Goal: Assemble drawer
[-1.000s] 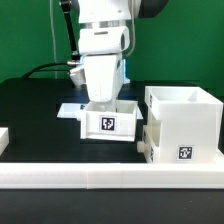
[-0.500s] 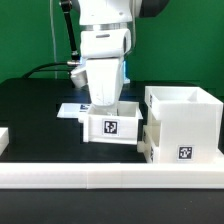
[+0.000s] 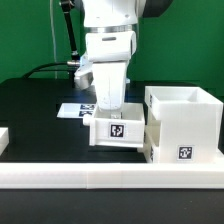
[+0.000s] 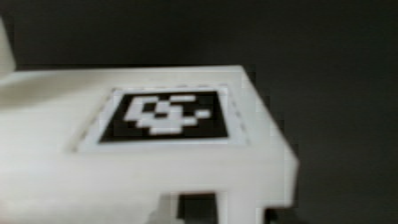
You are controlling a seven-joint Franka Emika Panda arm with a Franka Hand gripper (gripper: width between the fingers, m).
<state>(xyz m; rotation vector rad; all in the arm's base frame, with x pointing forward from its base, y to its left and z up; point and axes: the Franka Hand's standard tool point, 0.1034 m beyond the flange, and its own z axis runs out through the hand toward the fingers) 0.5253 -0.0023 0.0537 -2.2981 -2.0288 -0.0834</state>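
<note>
My gripper (image 3: 112, 108) reaches down into a small white box tray (image 3: 119, 131) and is shut on its wall. The tray carries a black-and-white tag on its front and is held just above the black table, close beside the large white hollow casing (image 3: 186, 122) on the exterior view's right. The casing also has a tag low on its front. A white part (image 3: 147, 146) sticks out of the casing's lower side, and I cannot tell what it is. In the wrist view a tagged white face (image 4: 164, 112) fills much of the frame. My fingertips are hidden.
The marker board (image 3: 72, 110) lies flat on the table behind the tray. Long low white bars (image 3: 100, 178) edge the table's front, with a short one (image 3: 4, 137) at the exterior view's left. A green wall stands behind.
My gripper has carried the tray toward the exterior view's right, closer to the casing. The tray has not turned and still shows the same face.
</note>
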